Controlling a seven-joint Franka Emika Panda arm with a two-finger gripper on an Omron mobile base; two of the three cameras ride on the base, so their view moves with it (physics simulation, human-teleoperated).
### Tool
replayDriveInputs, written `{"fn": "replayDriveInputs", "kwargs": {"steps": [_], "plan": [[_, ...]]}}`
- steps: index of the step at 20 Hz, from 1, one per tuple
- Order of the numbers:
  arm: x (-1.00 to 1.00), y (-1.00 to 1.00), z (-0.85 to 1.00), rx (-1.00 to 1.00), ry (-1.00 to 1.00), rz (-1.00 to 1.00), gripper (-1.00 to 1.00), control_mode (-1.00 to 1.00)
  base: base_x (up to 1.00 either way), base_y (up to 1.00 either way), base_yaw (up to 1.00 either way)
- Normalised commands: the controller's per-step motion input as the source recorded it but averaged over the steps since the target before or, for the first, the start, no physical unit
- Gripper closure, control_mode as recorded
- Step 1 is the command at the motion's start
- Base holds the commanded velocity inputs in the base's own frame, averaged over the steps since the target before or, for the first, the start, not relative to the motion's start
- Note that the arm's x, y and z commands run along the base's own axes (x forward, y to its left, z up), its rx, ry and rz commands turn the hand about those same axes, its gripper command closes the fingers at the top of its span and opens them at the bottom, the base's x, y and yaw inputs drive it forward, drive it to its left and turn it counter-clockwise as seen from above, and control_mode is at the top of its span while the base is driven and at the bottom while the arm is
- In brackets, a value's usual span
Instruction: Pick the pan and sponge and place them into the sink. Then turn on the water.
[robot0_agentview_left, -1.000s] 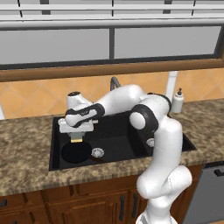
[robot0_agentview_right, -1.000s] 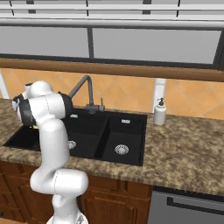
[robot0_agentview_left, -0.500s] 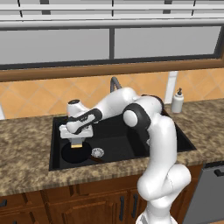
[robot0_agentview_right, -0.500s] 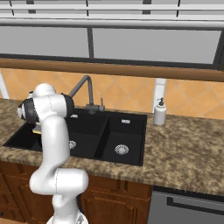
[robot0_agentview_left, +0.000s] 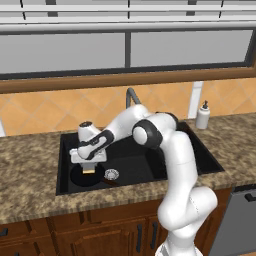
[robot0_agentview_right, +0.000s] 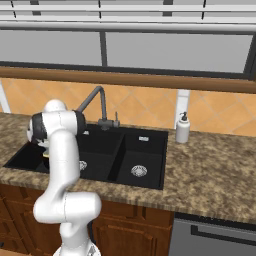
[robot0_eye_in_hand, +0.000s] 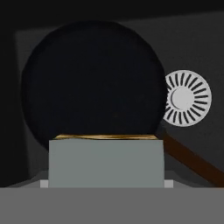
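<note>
In the left base view the black sink (robot0_agentview_left: 64, 165) holds the round black pan (robot0_agentview_left: 80, 178) on the floor of its large left basin, beside the silver drain (robot0_agentview_left: 111, 174). My gripper (robot0_agentview_left: 89, 168) reaches down into that basin, just above the pan, shut on the sponge (robot0_agentview_left: 90, 170), whose yellow side shows between the fingers. In the hand view the sponge (robot0_eye_in_hand: 106, 162) fills the lower middle, grey-green face toward the camera with a yellow edge on top. Beyond it lie the pan (robot0_eye_in_hand: 92, 87), its brown handle (robot0_eye_in_hand: 192, 165) and the drain (robot0_eye_in_hand: 187, 98). No water runs.
The dark gooseneck faucet (robot0_agentview_left: 131, 95) stands behind the sink, its spout over the basins (robot0_agentview_right: 95, 97). A white soap dispenser (robot0_agentview_left: 202, 116) sits on the granite counter at the back right. The smaller right basin has its own drain (robot0_agentview_right: 139, 171).
The arm has lowered slightly, carrying the sponge, already over the pan in the left basin, closer to the pan. The grip has not changed.
</note>
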Motion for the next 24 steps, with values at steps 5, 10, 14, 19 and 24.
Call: {"fn": "replayDriveInputs", "kwargs": {"steps": [5,10,14,19,24], "plan": [[0.23,0.00,-0.37,-0.01,0.00,0.00,1.00,-1.00,0.00,0.00,0.00],[0.12,0.00,-0.40,-0.01,0.00,0.00,1.00,-1.00,0.00,0.00,0.00],[0.03,0.00,-0.20,-0.01,-0.01,0.00,-1.00,-1.00,0.00,0.00,0.00],[0.01,0.00,0.00,0.00,0.00,0.00,-1.00,-1.00,0.00,0.00,0.00],[-0.02,0.00,0.10,0.00,-0.06,0.00,-1.00,-1.00,0.00,0.00,0.00]]}}
